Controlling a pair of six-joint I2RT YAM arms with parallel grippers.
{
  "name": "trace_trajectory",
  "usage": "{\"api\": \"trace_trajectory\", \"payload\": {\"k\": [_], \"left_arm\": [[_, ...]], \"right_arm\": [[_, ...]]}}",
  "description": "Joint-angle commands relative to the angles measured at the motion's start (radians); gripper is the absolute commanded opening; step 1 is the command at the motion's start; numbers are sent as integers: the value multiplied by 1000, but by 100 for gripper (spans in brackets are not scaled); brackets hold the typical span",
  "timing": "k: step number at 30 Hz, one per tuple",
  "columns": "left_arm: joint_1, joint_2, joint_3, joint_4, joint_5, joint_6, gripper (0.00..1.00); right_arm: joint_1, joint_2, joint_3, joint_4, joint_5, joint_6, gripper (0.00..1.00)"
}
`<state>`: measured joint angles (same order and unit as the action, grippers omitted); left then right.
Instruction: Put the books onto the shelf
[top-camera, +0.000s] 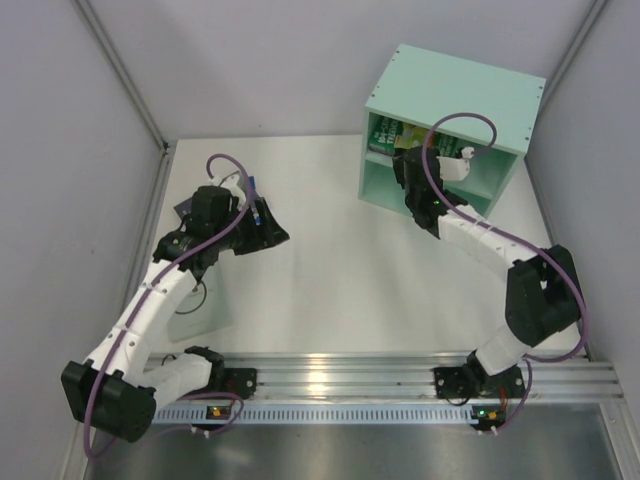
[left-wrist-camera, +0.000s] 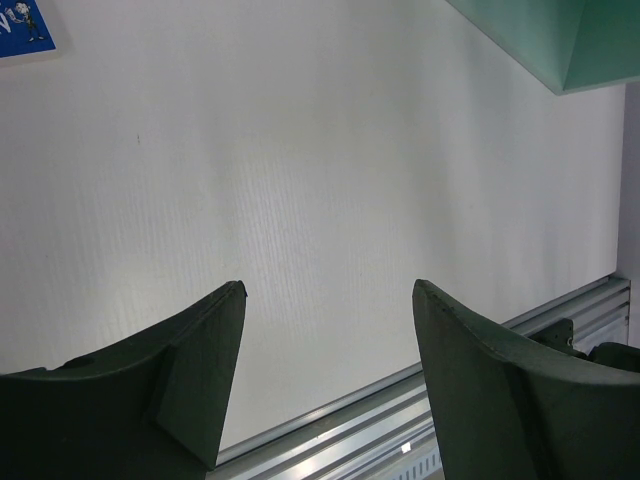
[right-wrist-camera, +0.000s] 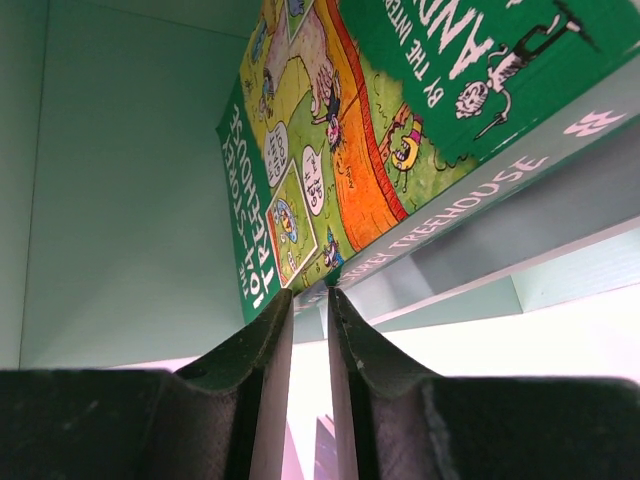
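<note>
**A:** So, what does the overhead view give?

**B:** The shelf (top-camera: 455, 90) stands at the far right of the surface (top-camera: 330, 260). The right tool (top-camera: 408, 158) reaches into its upper compartment, where a green book (top-camera: 383, 135) sits at the left end. The left tool (top-camera: 270, 232) hangs over the surface on the left, well apart from the shelf.

**A:** And the left wrist view?

**B:** The left tool's fingers stand wide apart with nothing between them, and bare surface lies below. A corner of a blue book (left-wrist-camera: 22, 25) lies at the far left. A corner of the shelf shows at the far right.

**A:** And the right wrist?

**B:** It looks inside the shelf. The right tool's fingers are nearly together, with only a thin slit between them. Their tips sit at the lower edge of the green book, which has a pale spine. I cannot tell whether they clamp anything.
</note>
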<state>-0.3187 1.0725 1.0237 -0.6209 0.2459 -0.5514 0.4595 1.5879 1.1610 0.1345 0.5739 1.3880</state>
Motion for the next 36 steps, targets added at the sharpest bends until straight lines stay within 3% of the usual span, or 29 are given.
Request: {"api": "trace_trajectory", "payload": {"k": [1,25,32,36], "left_arm": [[4,3,4,39,3,-1,73],[3,4,-7,44,-10,5,73],[4,0,2,38,-60,-8,71],[4,-45,6,111,-108,-53,72]], "right_arm": [[-22,11,57,57,11,-14,20],[-27,30,45,111,-11,3,20],[-25,-23,9,126,-45,-50,40],[-16,-100,-72,215,-106,-125,45]]}}
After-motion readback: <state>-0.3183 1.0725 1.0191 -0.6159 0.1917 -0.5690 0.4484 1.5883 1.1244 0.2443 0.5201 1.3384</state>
